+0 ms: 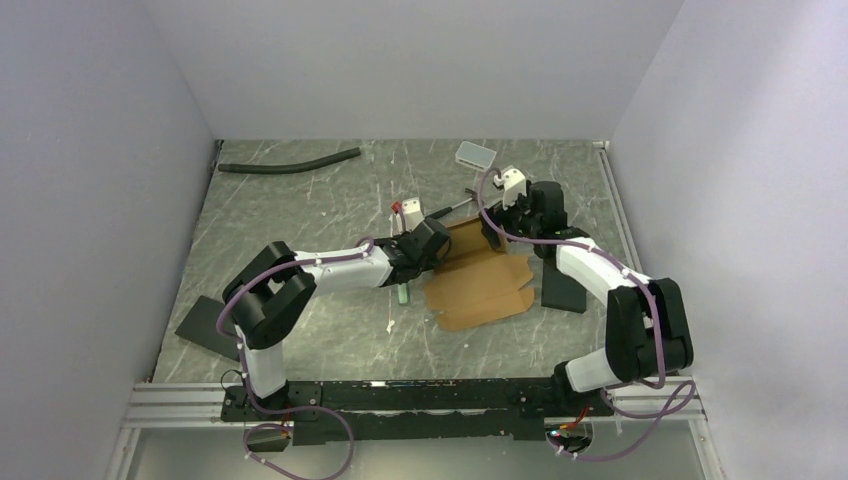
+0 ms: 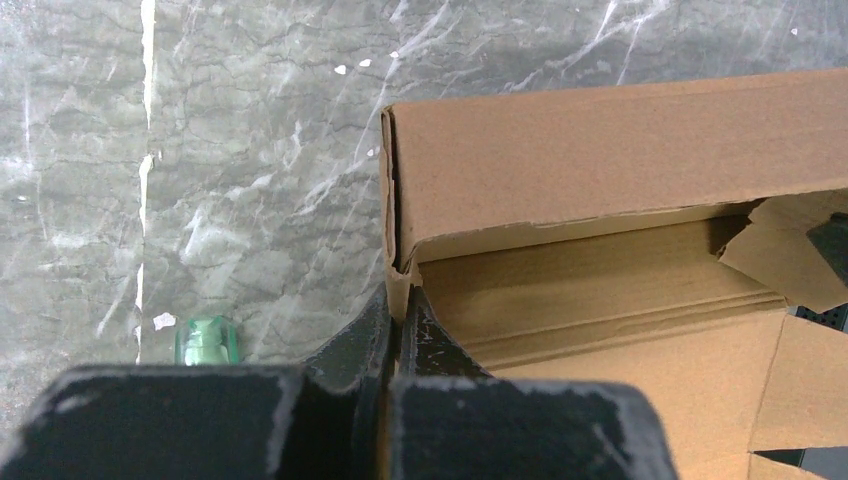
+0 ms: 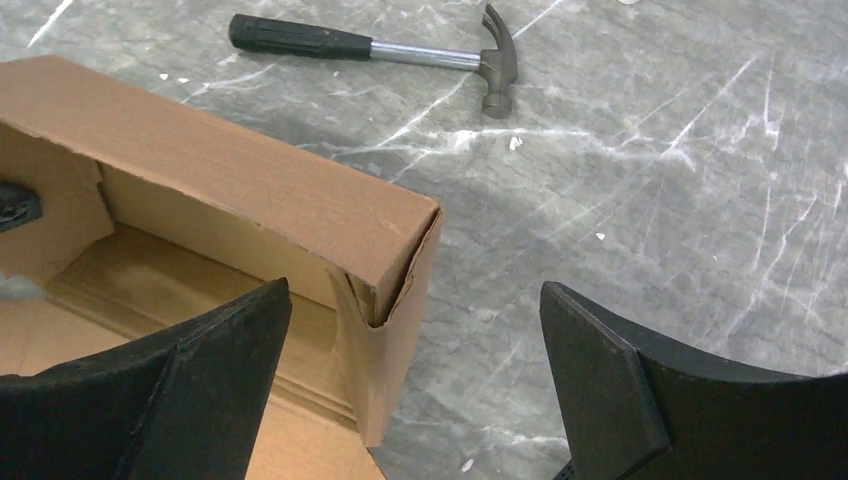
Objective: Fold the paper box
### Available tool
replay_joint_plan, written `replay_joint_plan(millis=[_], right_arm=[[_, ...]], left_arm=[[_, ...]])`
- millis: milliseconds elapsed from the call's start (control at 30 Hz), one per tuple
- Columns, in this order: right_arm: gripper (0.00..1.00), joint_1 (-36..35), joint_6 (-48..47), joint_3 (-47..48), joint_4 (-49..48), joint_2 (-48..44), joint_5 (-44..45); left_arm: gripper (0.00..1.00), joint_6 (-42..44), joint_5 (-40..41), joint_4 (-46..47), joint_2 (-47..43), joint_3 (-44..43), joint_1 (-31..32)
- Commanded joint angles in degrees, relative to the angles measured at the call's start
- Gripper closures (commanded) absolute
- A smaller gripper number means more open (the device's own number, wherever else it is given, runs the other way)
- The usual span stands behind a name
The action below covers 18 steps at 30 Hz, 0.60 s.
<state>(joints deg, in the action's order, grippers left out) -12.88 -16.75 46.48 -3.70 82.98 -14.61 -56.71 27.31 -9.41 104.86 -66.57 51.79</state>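
The paper box (image 1: 480, 282) is brown cardboard lying mid-table, its far long wall folded upright and its near panels still flat. My left gripper (image 1: 438, 246) reaches in from the left and is shut on the box's left end wall; in the left wrist view the fingers (image 2: 403, 300) pinch that thin cardboard edge, with the raised wall (image 2: 600, 150) beyond. My right gripper (image 1: 497, 234) is at the box's right end, open. In the right wrist view its gripper (image 3: 415, 290) straddles the right corner of the box (image 3: 230, 170) without touching it.
A hammer (image 3: 400, 50) lies on the marble just beyond the box. A black hose (image 1: 290, 162) and a white-grey tray (image 1: 476, 154) sit at the back. Black slabs lie at the left (image 1: 205, 325) and right (image 1: 563, 290). A small green object (image 2: 207, 340) lies by the left gripper.
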Motion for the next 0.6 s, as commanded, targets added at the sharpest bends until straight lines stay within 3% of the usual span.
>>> replay_joint_plan(millis=[0, 267, 367, 400, 433, 467, 500, 533, 567], right_arm=[[0.00, 0.8, -0.7, 2.9, 2.8, -1.7, -6.3], [0.00, 0.9, -0.5, 4.9, 4.7, 3.5, -1.1], [0.08, 0.7, -0.8, 5.0, 4.0, 5.2, 1.4], [0.14, 0.5, -0.9, 5.2, 3.2, 6.0, 2.6], [0.28, 0.3, -1.2, 5.2, 2.2, 6.7, 3.7], [0.54, -0.3, -1.7, 5.5, 2.0, 7.5, 4.9], [0.92, -0.8, -2.0, 5.5, 1.7, 8.0, 6.8], [1.00, -1.4, -2.2, 5.2, 0.7, 8.2, 9.0], [1.00, -2.1, -2.8, 4.8, 0.2, 8.2, 10.7]], left_arm=[[1.00, -1.0, 1.3, -0.7, 0.7, -2.0, 0.2], [1.00, -1.2, 0.7, -0.1, 0.5, -1.6, 0.2], [1.00, -1.1, 0.0, 0.4, 0.7, -1.6, 0.2], [1.00, -1.1, -0.3, 0.6, 0.7, -1.5, 0.3], [1.00, -1.1, -0.5, 0.8, 0.8, -1.5, 0.2], [1.00, -1.1, -0.8, 1.0, 0.9, -1.6, 0.3], [1.00, -1.1, -1.0, 0.8, 1.0, -1.7, 0.3], [1.00, -1.2, -1.0, 0.7, 1.0, -1.7, 0.3], [1.00, -1.2, -1.0, 0.6, 0.9, -1.7, 0.3]])
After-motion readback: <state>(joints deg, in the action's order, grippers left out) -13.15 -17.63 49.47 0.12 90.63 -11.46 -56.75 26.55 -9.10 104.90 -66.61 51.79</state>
